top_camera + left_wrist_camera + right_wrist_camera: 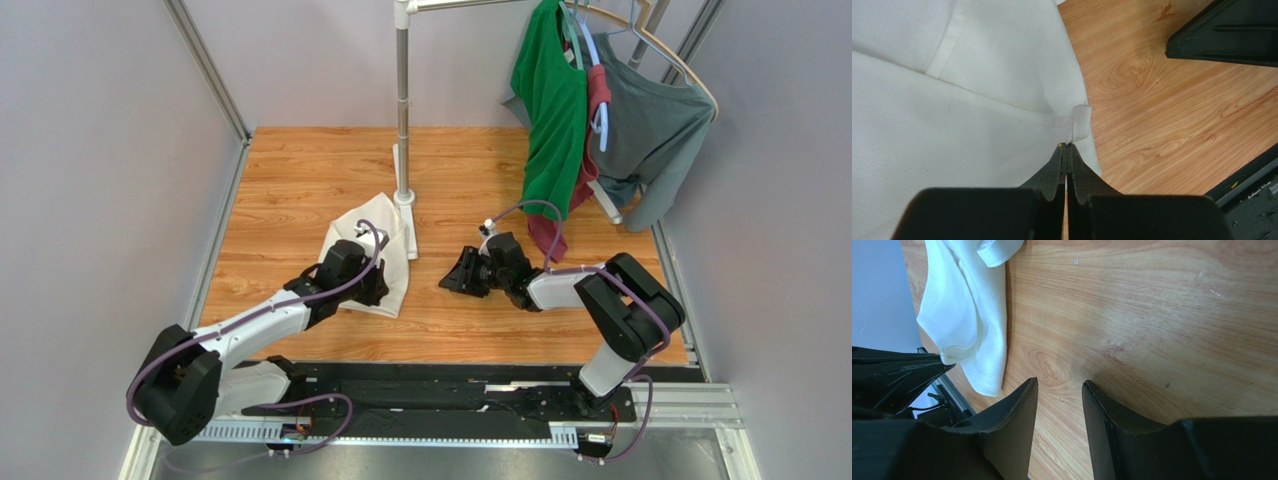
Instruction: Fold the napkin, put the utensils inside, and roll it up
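Note:
The white napkin (385,240) lies bunched on the wooden table, left of centre, against the pole's base. My left gripper (372,285) sits over its near right part, shut on the napkin. In the left wrist view the closed tips (1066,146) pinch the cloth (952,100) just below a folded hem corner, and creases run toward them. My right gripper (455,280) hovers low over bare wood to the napkin's right, open and holding nothing (1059,382). Its camera shows the napkin (967,315) draped at upper left. The utensils are out of view.
A white pole stand (404,120) rises just behind the napkin. A green shirt (550,110) and a grey shirt (650,130) hang on hangers at the back right. A black rail (450,385) borders the near table edge. Grey walls close both sides.

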Tool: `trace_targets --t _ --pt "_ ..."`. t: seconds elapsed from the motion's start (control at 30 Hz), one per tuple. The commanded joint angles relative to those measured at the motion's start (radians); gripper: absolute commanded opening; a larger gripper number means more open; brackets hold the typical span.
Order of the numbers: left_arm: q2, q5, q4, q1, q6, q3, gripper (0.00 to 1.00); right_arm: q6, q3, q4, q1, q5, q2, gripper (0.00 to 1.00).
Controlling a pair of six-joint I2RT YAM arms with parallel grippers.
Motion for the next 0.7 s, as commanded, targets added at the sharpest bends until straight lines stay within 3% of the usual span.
trace_targets --t 0.0,0.4,0.53,0.67 --pt "-0.053 -0.011 -0.005 -0.009 -0.019 0.013 0.0 -0.011 0.005 -0.03 -0.002 0.015 0.035 0.45" --pt "0.012 0.032 -0.065 -0.021 -0.033 0.052 0.0 -0.019 0.002 -0.035 -0.002 0.016 0.031 0.45" --pt "-0.004 0.026 -0.097 -0.023 -0.054 0.049 0.38 -0.036 0.003 -0.059 -0.001 0.027 -0.006 0.46" --pt "-0.092 0.001 -0.151 -0.023 -0.05 0.067 0.49 -0.077 0.028 -0.134 0.01 0.044 -0.063 0.46"
